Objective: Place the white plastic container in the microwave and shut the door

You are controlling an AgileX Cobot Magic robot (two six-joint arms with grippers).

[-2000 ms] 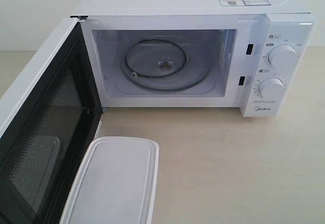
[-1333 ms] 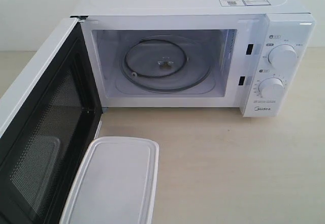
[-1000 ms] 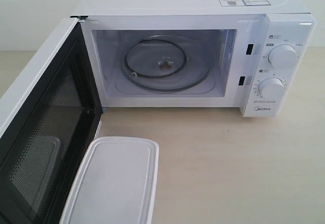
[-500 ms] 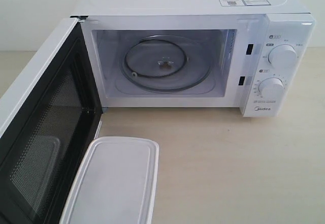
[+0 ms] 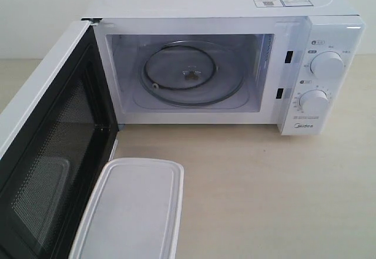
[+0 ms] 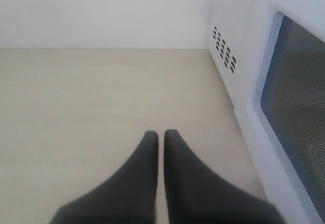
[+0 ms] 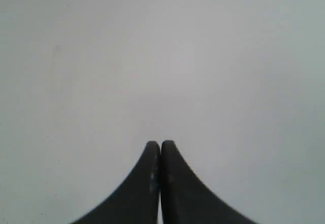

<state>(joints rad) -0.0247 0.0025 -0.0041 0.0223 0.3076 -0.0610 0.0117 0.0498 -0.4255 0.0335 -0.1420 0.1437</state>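
Observation:
The white plastic container lies lidded on the table at the front left, right beside the open door. The microwave stands behind it with its cavity open and the bare glass turntable showing. Neither gripper appears in the exterior view. In the left wrist view my left gripper is shut with nothing in it, over bare tabletop, with the door's outer face and mesh window off to one side. My right gripper is shut and empty, facing a plain grey-white surface.
Two round dials sit on the microwave's right panel. Light wooden tabletop spreads in front of the microwave to the right of the container. A white wall stands behind the table.

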